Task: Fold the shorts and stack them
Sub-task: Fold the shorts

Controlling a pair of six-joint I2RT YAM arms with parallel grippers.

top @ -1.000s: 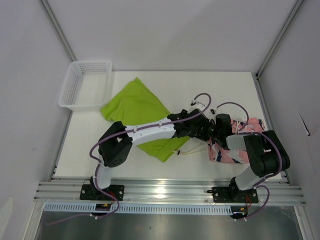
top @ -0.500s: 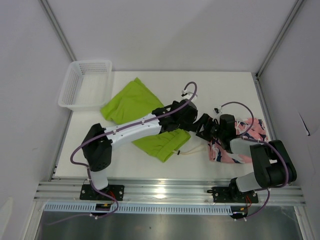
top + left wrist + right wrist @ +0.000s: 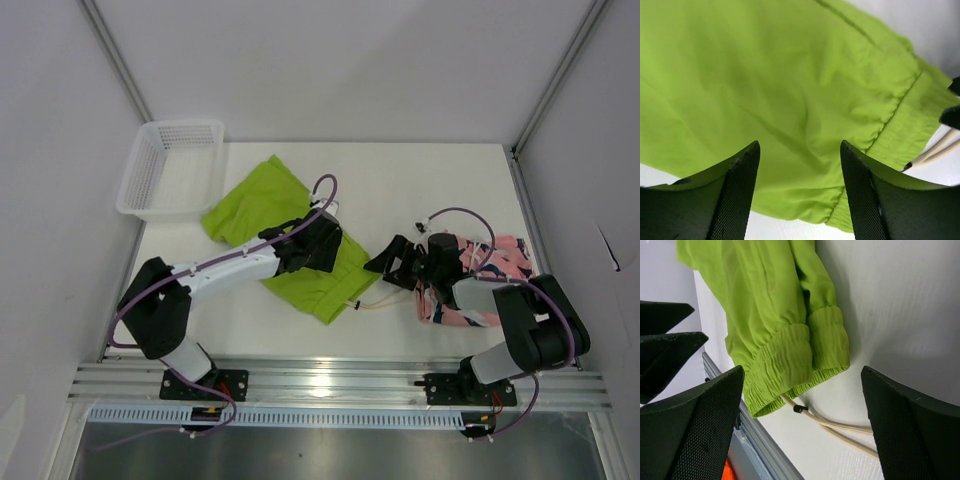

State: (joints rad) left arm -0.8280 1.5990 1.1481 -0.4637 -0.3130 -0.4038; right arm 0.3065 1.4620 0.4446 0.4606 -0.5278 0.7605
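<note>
While both claws are hanging released, we are looking down at two pairs of shorts lying apart on the white table (image 3: 420,180). We are taking the mesh basket (image 3: 180,124) at the table's far left corner as our marker.

The green shorts (image 3: 258,200) are lying just beside the basket's near right corner. They are spreading away from it toward the middle of the table, rumpled and not folded. Their elastic band is facing away from the basket, and a cream drawstring (image 3: 840,427) is trailing from it onto the bare table.

The pink shorts (image 3: 505,258) are lying well apart from the basket, at the opposite side of the table. They are bunched partly under the right arm and are not touching the green pair.

The left gripper (image 3: 799,150) is hovering over the green shorts at the end away from the basket. Its jaws are standing apart, with only the cloth showing below them. The right gripper (image 3: 800,375) is sitting between the two pairs, farther from the basket than the green band. It is pointing back toward that band with its jaws spread wide, holding nothing.

We cannot tell whether the left claw's tips are touching the cloth.
</note>
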